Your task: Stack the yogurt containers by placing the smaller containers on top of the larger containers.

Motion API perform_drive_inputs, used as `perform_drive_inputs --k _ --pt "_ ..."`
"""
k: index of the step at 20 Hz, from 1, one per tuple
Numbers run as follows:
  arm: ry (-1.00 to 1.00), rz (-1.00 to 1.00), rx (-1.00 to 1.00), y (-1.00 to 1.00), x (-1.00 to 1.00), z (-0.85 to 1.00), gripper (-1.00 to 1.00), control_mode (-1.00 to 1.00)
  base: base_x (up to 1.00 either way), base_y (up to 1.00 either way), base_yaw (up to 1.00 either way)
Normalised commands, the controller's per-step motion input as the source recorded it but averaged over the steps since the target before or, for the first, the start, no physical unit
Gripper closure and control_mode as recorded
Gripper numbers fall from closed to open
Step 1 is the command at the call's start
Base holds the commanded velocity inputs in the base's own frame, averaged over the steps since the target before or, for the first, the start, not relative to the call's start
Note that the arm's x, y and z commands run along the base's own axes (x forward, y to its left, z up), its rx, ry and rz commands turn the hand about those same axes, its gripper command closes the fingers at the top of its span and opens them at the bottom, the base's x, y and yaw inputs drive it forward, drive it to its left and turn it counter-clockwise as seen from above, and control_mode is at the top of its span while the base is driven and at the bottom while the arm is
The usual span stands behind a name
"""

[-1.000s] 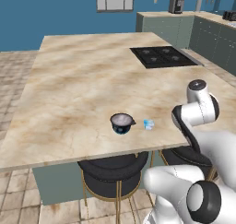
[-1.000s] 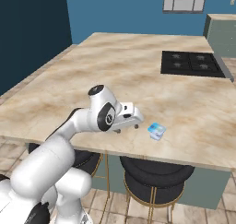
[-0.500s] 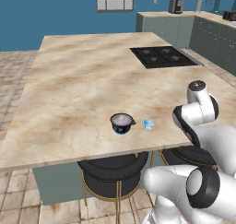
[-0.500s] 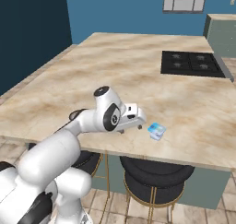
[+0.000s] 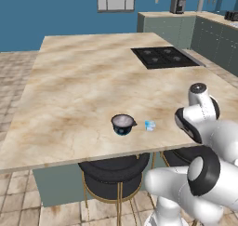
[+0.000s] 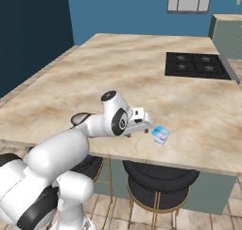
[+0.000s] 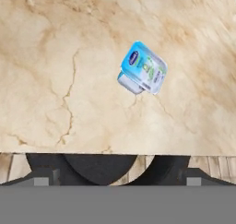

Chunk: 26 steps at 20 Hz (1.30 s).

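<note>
Because the small pale-blue cup (image 7: 143, 67) sits close to the near edge of the marble counter (image 5: 79, 85), just right of the dark cup (image 5: 123, 124) and apart from it, we judge a sideways nudge could send it over the edge onto the stools (image 5: 112, 173). Our gripper (image 6: 142, 125) hangs beside it with jaws spread wide, holding nothing. With 1 tiny glossy cup, we risk an off-centre close that tips it.
</note>
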Motion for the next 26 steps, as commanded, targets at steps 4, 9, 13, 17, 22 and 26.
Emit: perform_drive_inputs --k 4,9,13,17,22,26 --pt "0.0 0.0 0.0 0.0 0.27 -0.12 -1.0 -1.0 0.0 0.0 0.0" --pt "0.0 0.0 0.0 -0.01 0.27 -0.1 -1.0 -1.0 0.0 0.0 0.0" --pt "0.0 0.0 0.0 -0.08 0.16 -0.12 -1.0 -1.0 0.0 0.0 0.0" --pt "0.0 0.0 0.0 -0.08 0.15 -0.11 -1.0 -1.0 0.0 0.0 0.0" --pt "0.0 0.0 0.0 -0.09 0.15 -0.11 -1.0 -1.0 0.0 0.0 0.0" --pt "0.0 0.0 0.0 -0.09 0.16 -0.12 -1.0 -1.0 0.0 0.0 0.0"
